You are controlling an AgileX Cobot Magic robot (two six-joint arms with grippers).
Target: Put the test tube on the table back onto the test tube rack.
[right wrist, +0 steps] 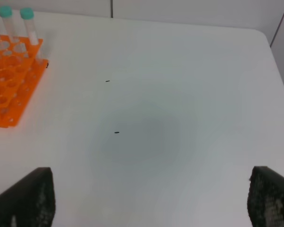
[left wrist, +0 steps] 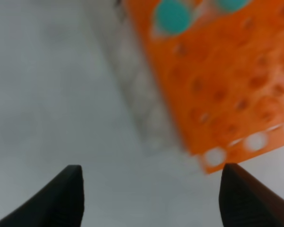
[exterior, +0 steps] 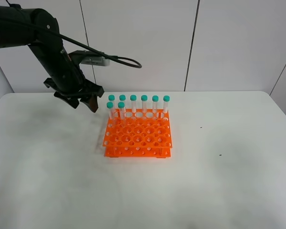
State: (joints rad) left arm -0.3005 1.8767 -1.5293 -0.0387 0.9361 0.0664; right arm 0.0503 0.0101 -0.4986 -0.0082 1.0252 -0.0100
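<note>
The test tube [exterior: 110, 111] stands in the test tube rack [exterior: 138, 138] with seven others like it, and we cannot tell for certain which of the eight it is; we mark the one closest to the left gripper [exterior: 84, 101], at the left end of the second row. Six tubes fill the back row and two stand just in front of them on the left. Each is upright, its long axis vertical, with the teal cap on top and the pointed tip down in a hole. The rack sits flat near the middle of the table [exterior: 47, 167].

The left gripper hangs just left of the rack's back corner, above the table. In the left wrist view its two fingers [left wrist: 68, 198] stand wide apart with only the tabletop and a rack corner between them. Two teal caps [left wrist: 173, 16] show blurred there.

We do not see the right gripper [right wrist: 151, 198] in the high view. Its own camera shows the fingers [right wrist: 33, 198] spread wide over bare table, holding nothing, with the rack well off to one side.
</note>
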